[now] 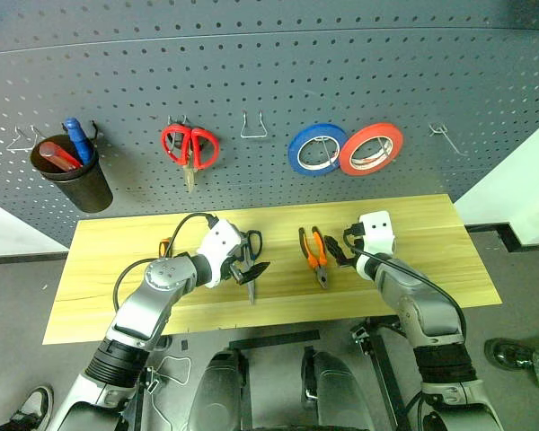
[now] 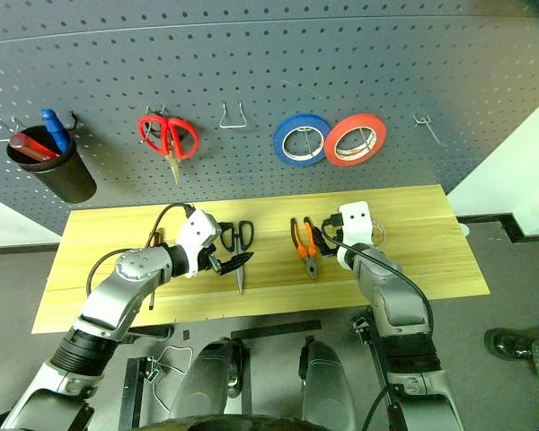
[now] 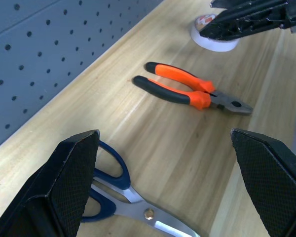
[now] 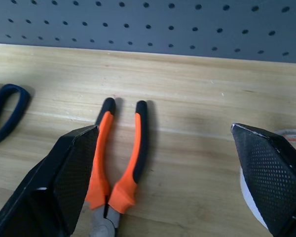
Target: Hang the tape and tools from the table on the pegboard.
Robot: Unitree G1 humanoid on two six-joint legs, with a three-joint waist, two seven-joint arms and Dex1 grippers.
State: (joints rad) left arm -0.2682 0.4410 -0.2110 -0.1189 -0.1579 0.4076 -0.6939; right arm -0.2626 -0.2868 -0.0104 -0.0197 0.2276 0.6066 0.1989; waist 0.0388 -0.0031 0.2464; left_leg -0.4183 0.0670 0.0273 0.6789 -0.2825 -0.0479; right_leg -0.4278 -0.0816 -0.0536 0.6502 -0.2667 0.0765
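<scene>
On the light wood table [image 1: 117, 269] lie black-handled scissors [image 1: 254, 239], with my left gripper [image 1: 251, 269] open just above their blades. The left wrist view shows their handles [image 3: 113, 173] between its fingers. Orange-and-black pliers [image 1: 313, 254] lie at the table's middle. My right gripper [image 1: 340, 251] stands open just right of them, pointing at the pegboard [image 1: 269, 81], pliers [image 4: 133, 163] by its left finger. The whitish tape [image 2: 382, 235] lies flat beside the right wrist, mostly hidden. A bit of the screwdriver's orange handle [image 1: 164, 244] peeks from behind my left arm.
On the pegboard hang red-handled scissors [image 1: 189, 145], a blue roll [image 1: 316, 149], a red-orange roll [image 1: 371, 148] and a black cup [image 1: 72, 172] of pens. Bare wire hooks [image 1: 254, 126] stand between them and at both ends. A person's shoe [image 1: 512, 355] is on the floor right.
</scene>
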